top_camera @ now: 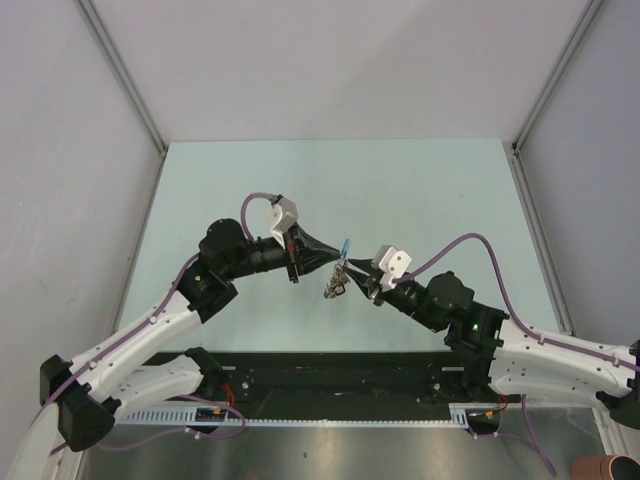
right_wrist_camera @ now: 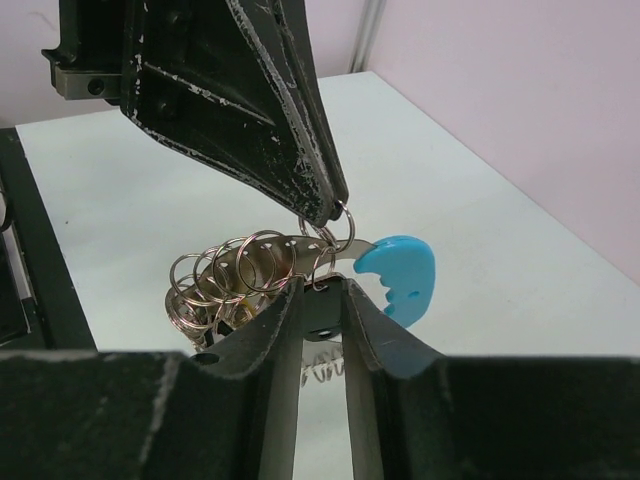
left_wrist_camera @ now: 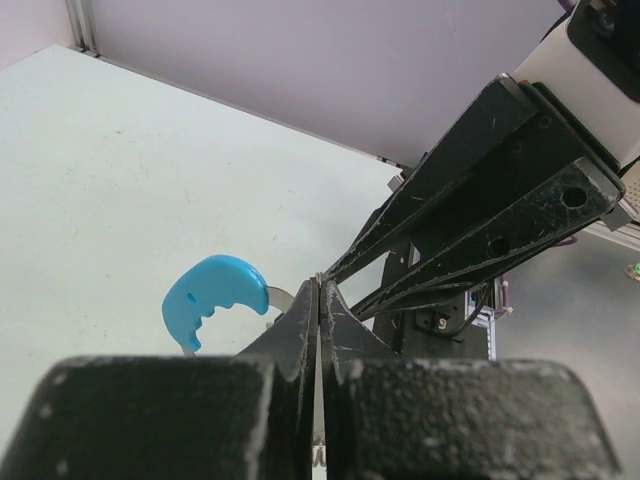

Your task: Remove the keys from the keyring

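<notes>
The keyring [right_wrist_camera: 255,262] hangs in mid-air between both arms: a silvery perforated band strung with several small wire rings, ending in a light-blue curved piece [right_wrist_camera: 400,275]. My left gripper [right_wrist_camera: 327,212] comes in level from the left, shut on one small ring at the band's blue end. My right gripper [right_wrist_camera: 322,292] is part open at the band. In the left wrist view the left gripper [left_wrist_camera: 318,287] is pressed shut, with the blue piece [left_wrist_camera: 212,294] to its left. From above, the keyring [top_camera: 336,282] sits between the left gripper [top_camera: 328,260] and the right gripper [top_camera: 362,284].
The pale green table [top_camera: 400,190] lies beneath, walled by grey panels on three sides. A black base rail [top_camera: 330,375] runs along the near edge. The right arm's black fingers [left_wrist_camera: 480,200] fill the upper right of the left wrist view. Purple cables [top_camera: 470,240] loop off both wrists.
</notes>
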Controlling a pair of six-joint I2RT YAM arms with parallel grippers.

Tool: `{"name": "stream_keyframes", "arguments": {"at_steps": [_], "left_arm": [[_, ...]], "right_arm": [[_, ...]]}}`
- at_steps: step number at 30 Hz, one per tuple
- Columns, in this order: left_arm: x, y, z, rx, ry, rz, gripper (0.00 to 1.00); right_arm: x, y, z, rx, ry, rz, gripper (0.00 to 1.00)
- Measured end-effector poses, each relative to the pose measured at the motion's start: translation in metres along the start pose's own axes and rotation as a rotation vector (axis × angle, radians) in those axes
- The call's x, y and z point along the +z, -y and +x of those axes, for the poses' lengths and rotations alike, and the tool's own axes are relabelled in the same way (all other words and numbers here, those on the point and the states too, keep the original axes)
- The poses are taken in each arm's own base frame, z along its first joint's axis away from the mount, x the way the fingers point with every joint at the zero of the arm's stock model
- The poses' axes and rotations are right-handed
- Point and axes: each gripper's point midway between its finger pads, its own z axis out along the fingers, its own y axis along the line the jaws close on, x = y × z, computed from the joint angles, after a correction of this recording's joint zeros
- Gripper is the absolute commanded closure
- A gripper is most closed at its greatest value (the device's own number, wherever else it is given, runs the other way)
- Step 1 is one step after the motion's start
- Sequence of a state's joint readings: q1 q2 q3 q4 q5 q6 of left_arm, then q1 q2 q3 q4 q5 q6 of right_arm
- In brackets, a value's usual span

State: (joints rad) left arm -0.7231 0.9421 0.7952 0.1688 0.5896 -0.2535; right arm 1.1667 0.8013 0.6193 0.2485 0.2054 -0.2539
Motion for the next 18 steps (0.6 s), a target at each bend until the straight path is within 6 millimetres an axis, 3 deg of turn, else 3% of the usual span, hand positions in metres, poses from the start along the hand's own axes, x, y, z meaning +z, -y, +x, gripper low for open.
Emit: {"name": "stream_keyframes", "arguments": {"at_steps": [8, 13, 18], "left_arm": [[0.0000, -0.0001, 0.0000, 0.000, 0.000, 0.000, 1.00], [0.0000, -0.0006, 0.0001, 0.000, 0.000, -0.003, 1.00], [-0.0004, -0.0022, 0.0027, -0.005, -0.009, -0.012, 0.99]], "right_arm": [[0.0061, -0.0012, 0.0006, -0.023, 0.007, -0.003, 0.75], [0.0081, -0.0014, -0.0023, -0.036, 0.021, -0.004, 0.69], [0.0084, -0.0036, -0.0045, -0.042, 0.030, -0.011, 0.73]]}}
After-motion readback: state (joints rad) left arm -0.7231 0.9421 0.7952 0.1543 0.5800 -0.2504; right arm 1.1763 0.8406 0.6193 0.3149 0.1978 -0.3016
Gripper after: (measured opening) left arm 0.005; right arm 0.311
